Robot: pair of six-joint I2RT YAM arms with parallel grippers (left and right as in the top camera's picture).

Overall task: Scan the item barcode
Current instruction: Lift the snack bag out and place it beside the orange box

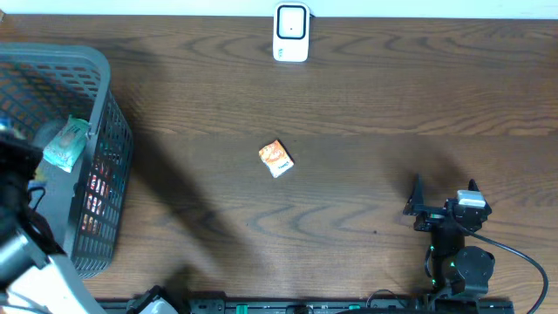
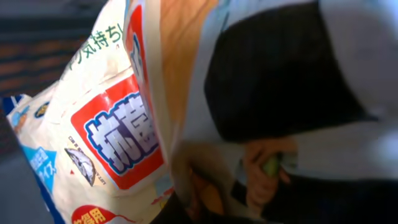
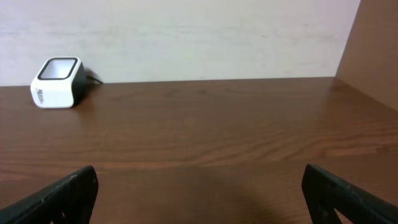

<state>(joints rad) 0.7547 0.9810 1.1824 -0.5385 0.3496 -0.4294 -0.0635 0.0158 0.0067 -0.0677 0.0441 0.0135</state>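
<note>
Left wrist view is mostly blocked. A cream bag with a red label and blue lettering fills the left half, cut off at the top and bottom. A dark blurred shape fills the upper right; can't tell what it is. The small orange bits below it are too blurred to name.

The left gripper's fingers can't be picked out in any view. It is nearly closed, but whether anything is pinched can't be told. In the overhead view the left arm is high above the grey basket at the table's left edge. The basket and arm are both cropped by the frame. A teal packet sits in the basket just beside the arm, and red packs show through the mesh wall.

A small orange packet lies flat mid-table, alone, its barcode not readable. The white scanner stands at the far edge, well apart from the packet, with bare wood table between them.

The right gripper is near the front edge on the right, jaws spread wide and holding nothing. It is well apart from the packet, with open wood ahead of it up to the scanner.
</note>
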